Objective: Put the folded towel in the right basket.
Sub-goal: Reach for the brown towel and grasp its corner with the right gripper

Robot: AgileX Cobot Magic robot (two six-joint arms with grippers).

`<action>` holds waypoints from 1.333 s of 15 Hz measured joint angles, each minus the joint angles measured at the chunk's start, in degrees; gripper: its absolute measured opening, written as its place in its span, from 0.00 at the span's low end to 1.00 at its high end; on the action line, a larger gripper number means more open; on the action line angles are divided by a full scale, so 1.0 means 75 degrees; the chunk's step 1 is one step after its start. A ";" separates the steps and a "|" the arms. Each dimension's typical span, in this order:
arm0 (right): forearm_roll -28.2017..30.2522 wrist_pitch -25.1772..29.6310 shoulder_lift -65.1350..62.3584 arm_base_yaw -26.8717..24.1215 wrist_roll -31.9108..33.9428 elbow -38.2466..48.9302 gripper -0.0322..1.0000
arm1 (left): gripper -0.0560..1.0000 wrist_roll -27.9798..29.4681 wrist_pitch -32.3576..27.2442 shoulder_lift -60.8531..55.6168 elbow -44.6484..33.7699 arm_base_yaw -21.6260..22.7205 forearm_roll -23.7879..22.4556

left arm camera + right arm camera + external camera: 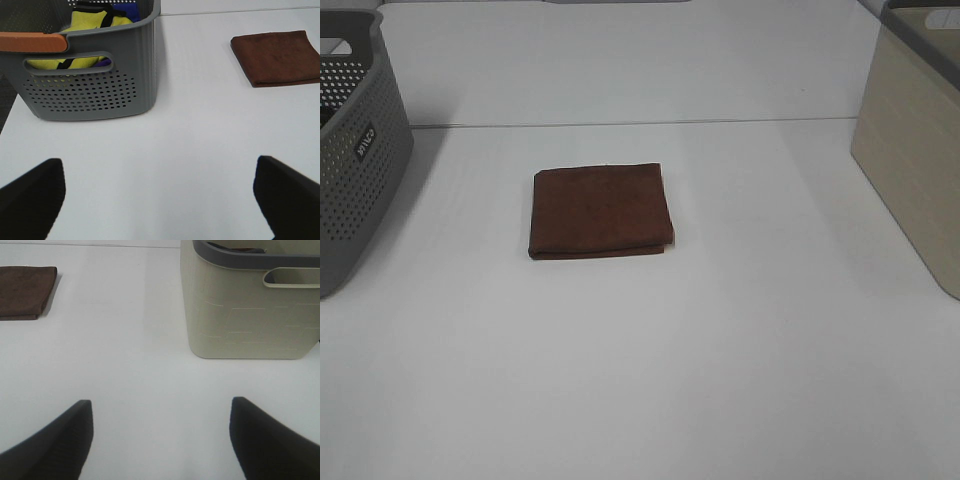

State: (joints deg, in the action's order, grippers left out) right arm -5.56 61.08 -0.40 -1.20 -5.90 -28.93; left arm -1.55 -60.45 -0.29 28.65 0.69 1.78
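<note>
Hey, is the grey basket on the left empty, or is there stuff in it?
Not empty. The left wrist view shows a yellow thing and something blue lying inside the grey basket.

The folded towel (pixel 601 211) is dark reddish-brown, folded into a flat, nearly square pad, with its stacked layers showing along the near edge. It lies flat on the white surface (pixel 740 360), a little left of centre and just above the middle of the exterior high frame, its sides roughly square to the frame. The right basket (pixel 910 170) is beige with faint panel lines on its walls, a dark grey rim and a handle slot just under the rim. It stands upright at the right edge of the frame, partly cropped and well apart from the towel. Its contents cannot be made out.
</note>
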 joint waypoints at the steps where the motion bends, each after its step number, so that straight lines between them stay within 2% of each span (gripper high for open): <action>1: 0.0000 0.0000 0.0000 0.0000 0.0000 0.0000 0.73 | 0.97 0.0000 0.0000 0.0000 0.0000 0.0000 0.0000; 4: 0.0000 -0.0061 0.0008 0.0000 0.0000 -0.0038 0.73 | 0.97 0.0000 0.0000 0.0000 0.0000 0.0000 0.0000; 6: 0.0000 -0.0489 0.0214 0.0000 0.0000 -0.0138 0.73 | 0.97 0.0000 0.0000 0.0000 0.0000 0.0000 0.0000; 9: -0.0015 -0.2017 0.1788 0.0000 0.0000 -0.0542 0.73 | 0.97 0.0000 0.0000 0.0000 0.0000 0.0000 0.0000; 13: -0.0435 -0.2811 0.4125 0.0000 0.0000 -0.1436 0.73 | 0.97 0.0000 0.0000 0.0000 0.0000 0.0000 0.0000; 17: -0.1207 -0.2743 0.6715 0.0000 -0.0115 -0.2842 0.73 | 0.97 0.0000 0.0000 0.0000 0.0000 0.0000 0.0000; 20: -0.1856 -0.2223 0.8579 0.0000 -0.0970 -0.4225 0.73 | 0.97 0.0000 0.0000 0.0000 0.0000 0.0000 0.0000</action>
State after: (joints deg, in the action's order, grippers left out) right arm -19.48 44.40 63.94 -1.20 -13.18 -60.62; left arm -1.55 -60.45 -0.29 28.65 0.69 1.78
